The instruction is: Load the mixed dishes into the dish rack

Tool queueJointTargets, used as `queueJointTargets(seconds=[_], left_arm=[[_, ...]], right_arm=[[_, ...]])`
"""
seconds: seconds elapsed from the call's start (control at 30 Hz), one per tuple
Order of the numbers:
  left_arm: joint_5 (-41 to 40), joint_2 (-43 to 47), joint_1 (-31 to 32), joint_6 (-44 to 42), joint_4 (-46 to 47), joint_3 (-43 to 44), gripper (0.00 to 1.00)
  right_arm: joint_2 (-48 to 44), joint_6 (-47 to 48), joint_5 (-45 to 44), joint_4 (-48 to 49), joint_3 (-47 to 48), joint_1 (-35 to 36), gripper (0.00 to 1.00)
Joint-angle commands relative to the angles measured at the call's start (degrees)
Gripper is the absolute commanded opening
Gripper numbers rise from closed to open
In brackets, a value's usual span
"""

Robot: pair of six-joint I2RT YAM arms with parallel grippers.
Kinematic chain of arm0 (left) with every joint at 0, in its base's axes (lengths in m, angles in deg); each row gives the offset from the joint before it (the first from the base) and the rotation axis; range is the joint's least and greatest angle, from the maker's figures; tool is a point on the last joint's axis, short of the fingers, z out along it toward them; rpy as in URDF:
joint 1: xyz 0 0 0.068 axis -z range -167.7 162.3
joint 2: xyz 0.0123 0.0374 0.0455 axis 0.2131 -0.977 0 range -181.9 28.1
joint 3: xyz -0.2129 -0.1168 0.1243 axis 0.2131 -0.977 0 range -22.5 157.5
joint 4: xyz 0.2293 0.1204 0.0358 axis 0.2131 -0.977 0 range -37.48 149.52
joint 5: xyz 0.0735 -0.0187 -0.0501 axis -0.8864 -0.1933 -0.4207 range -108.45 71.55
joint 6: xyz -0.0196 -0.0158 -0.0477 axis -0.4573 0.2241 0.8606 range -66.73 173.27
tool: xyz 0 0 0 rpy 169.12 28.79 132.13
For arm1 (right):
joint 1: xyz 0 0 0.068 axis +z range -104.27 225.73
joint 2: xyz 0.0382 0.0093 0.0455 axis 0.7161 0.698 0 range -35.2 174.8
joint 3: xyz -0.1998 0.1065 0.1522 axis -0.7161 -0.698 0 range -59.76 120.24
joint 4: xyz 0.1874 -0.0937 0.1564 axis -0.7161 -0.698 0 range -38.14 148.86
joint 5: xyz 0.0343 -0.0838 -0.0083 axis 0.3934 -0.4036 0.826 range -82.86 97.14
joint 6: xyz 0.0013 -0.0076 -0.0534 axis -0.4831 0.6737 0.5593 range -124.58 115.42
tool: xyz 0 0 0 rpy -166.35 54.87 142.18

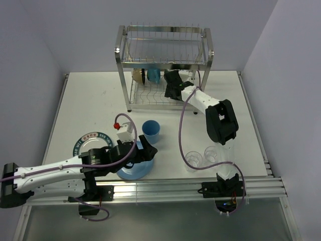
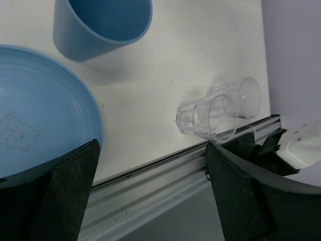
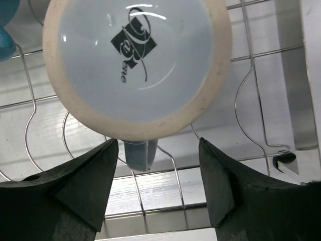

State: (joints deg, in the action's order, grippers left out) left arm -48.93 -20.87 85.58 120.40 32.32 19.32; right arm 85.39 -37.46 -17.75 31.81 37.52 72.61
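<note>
Showing right gripper (image 3: 158, 145) jaws apart, mug (image 3: 135, 65) base lying just beyond them in dish rack (image 3: 261, 75) (black diamond logo, script illegible); left gripper (image 2: 153, 150) likewise apart over blue plate (image 2: 40, 115) edge.

Blue plate (image 1: 135, 170): sky blue, and the left wrist view picks out a faint bear outline drawn on it. Tumbler (image 1: 151, 131), a deeper blue. Second plate (image 1: 83, 143): white centre, dark patterned rim, a reddish mark in the band. Two glasses (image 1: 192, 159), clear and faceted. Rack (image 1: 164, 55), shiny steel. Now the cup (image 3: 135, 65) — cream rim, glossy white base, a black diamond logo with script across it. Mug (image 1: 153, 75), pale blue. Table (image 1: 90, 100), white. Left arm (image 1: 45, 173) — white with black joints, right arm (image 1: 200, 99) likewise. Cables (image 1: 181, 125), purple.
</note>
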Motion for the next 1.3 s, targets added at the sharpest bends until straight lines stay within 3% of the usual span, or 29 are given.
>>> queueJointTargets(seconds=[0.0,0.23,0.47,0.63,0.77,0.93,1.13,1.27], left_arm=[[4.80,-4.28,0.11,0.45,4.43,1.42,0.93],[9.38,-10.79,1.34,3.97,13.75,-2.01,0.91],[9.39,-12.11,2.40,6.78,16.04,-3.41,0.91],[8.95,-12.11,3.28,7.22,17.09,-3.33,0.89],[9.65,-13.34,3.45,7.05,18.76,-2.71,0.88],[8.34,-15.37,5.56,7.83,17.80,-1.57,0.86],[7.36,-14.57,7.14,8.55,19.98,-2.72,0.85],[7.80,-20.80,7.14,6.70,19.91,2.64,0.85]], right_arm=[[-4.22,-0.25,1.32,2.87,-1.47,-1.30,0.73],[-12.92,-3.76,11.16,10.16,-13.49,-0.77,0.74],[-18.38,-6.23,25.04,15.70,-20.19,-0.15,0.73],[-21.79,-9.12,40.05,20.54,-26.50,0.11,0.71],[-25.58,-10.10,44.83,20.55,-31.00,0.81,0.70],[-37.41,-8.61,42.30,19.14,-39.68,3.18,0.70],[-55.33,-6.22,25.78,10.36,-49.26,7.92,0.70],[-68.80,-9.47,19.09,3.96,-55.87,10.21,0.70]])
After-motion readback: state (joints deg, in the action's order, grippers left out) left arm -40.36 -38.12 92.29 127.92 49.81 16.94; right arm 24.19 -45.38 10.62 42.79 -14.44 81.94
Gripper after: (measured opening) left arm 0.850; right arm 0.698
